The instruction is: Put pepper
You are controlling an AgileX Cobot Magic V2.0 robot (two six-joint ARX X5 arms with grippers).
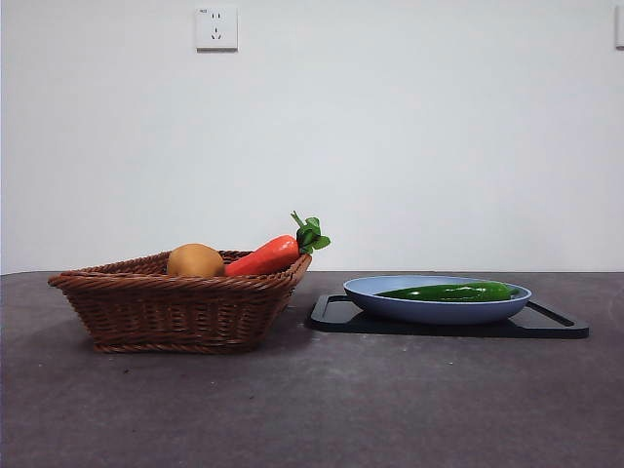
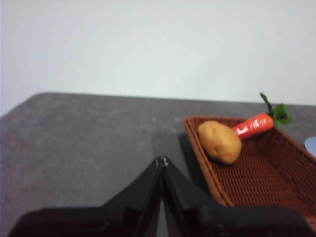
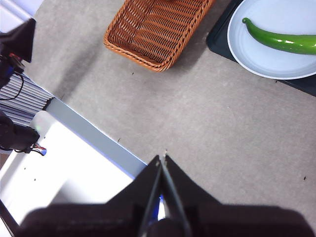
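On the pale blue oval plate (image 1: 390,286) at about three o'clock of the dark grey table (image 1: 322,409) in the front view, we see the long glossy dark-green pepper (image 1: 450,292) lying flat on its side, its length running across the dish. That plate rests on a flat black tray (image 1: 556,324), which sits just beside the brown woven wicker basket (image 1: 166,310) at roughly nine o'clock. Inside the basket lie a round yellow-brown fruit (image 1: 195,260) and an orange-red carrot-like vegetable with a green leafy top (image 1: 265,256), its leaves poking over the rim toward the plate. Our left gripper (image 2: 161,161) is held level, well away from the basket, with its two black jaws pressed together on nothing. Our right gripper (image 3: 163,158) hovers over bare tabletop, well apart from the pepper, jaws likewise together and empty.
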